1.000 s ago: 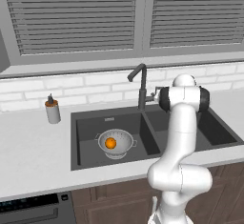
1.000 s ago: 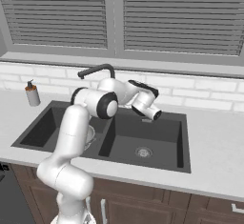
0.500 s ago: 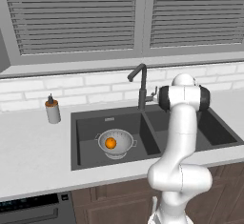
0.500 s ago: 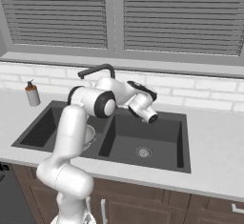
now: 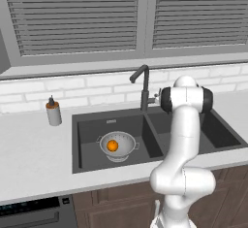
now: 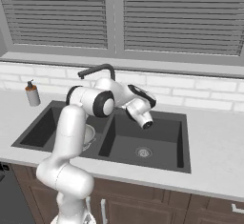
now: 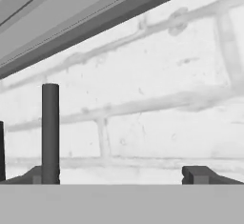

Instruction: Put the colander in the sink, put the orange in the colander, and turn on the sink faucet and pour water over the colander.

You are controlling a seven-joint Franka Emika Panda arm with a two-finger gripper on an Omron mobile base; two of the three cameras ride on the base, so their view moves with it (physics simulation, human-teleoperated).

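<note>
The colander (image 5: 117, 145) sits in the left basin of the sink (image 5: 87, 125) with the orange (image 5: 112, 145) inside it, so the first two steps look done. The faucet (image 5: 144, 87) step is in hand; no water runs. The pincer (image 6: 146, 122) hangs over the right basin, just right of the faucet, jaws wide apart and empty, facing the far tiled wall (image 7: 157, 89). Next it likely must reach the small lever (image 5: 156, 99) on the faucet's right side and push it.
</note>
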